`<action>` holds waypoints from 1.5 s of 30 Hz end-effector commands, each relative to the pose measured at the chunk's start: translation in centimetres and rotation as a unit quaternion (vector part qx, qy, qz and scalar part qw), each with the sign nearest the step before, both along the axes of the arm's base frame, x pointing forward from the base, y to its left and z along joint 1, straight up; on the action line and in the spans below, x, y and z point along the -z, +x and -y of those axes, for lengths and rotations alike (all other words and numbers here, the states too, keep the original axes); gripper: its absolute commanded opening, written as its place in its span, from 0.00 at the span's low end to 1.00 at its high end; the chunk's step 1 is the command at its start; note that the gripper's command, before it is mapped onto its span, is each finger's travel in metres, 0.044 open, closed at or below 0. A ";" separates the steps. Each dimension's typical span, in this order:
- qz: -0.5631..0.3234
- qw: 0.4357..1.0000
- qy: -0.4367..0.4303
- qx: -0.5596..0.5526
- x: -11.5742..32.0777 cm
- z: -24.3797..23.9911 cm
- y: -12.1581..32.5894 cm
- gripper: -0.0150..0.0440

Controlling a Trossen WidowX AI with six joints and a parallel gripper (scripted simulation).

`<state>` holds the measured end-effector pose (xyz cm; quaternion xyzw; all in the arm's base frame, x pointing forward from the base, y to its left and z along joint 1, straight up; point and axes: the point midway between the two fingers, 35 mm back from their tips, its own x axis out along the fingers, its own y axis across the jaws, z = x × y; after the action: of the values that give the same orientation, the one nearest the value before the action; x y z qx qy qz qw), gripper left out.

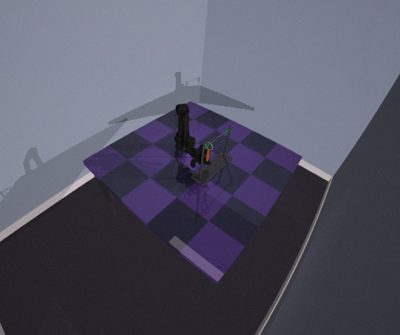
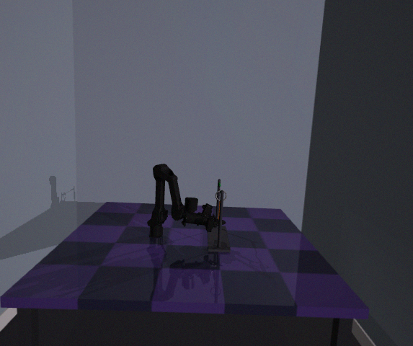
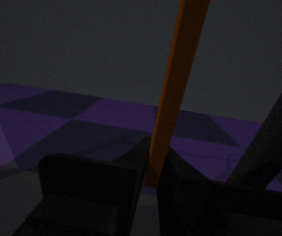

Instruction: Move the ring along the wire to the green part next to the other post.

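Note:
The orange handle [image 1: 207, 155] [image 2: 219, 210] [image 3: 172, 93] hangs nearly upright below the pale ring [image 1: 212, 146] [image 2: 225, 195]. The ring is around the wire at the green part [image 1: 206, 146] by the near post [image 1: 202, 164] [image 3: 270, 143]. The thin grey wire [image 1: 217, 137] rises to the other green part [image 1: 227, 130] beside the far post [image 1: 225, 146]. My gripper [image 1: 208, 161] [image 2: 222, 222] [image 3: 152, 142] is shut on the lower end of the handle. The near post stands close on the right in the wrist view. Exact ring-wire contact is too small to tell.
The dark base plate [image 1: 216, 167] [image 2: 224, 246] carries both posts and lies below the gripper. The checkered purple table [image 1: 156, 195] [image 2: 187, 285] extends around it. The arm reaches in from the left in the exterior view.

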<state>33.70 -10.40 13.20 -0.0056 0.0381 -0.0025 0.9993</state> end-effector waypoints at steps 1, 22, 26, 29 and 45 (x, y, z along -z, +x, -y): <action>0.003 1.000 -0.001 0.002 -0.8 0.0 0.1 0.00; 0.003 1.000 -0.001 0.003 -1.7 -0.1 0.0 0.00; 0.003 1.000 -0.001 0.003 -1.7 -0.1 0.0 0.00; 0.003 1.000 -0.001 0.003 -1.7 -0.1 0.0 0.00; 0.004 1.000 0.000 0.003 -1.6 -1.5 0.1 0.00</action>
<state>33.79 -9.24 14.83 -0.0082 0.0349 -0.0042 0.9993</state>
